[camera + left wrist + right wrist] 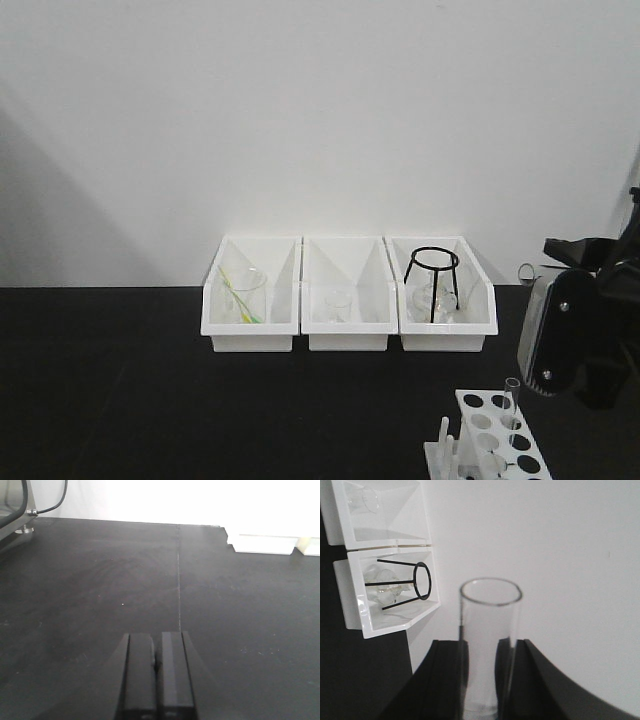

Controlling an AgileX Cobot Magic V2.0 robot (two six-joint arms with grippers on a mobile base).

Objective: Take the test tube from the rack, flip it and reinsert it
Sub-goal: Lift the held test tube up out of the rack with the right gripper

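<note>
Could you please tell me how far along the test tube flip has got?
Done: the test tube is out of the rack. In hand: the right gripper clamps it, open rim to the left; whether the flip is complete is unclear. Left: putting it back in the rack, where a second tube stands. The left gripper is shut and empty above the table.

bins (348, 341) at wall | rack (478, 411) front-right of them (tripod (433, 300) in rightmost)
</note>
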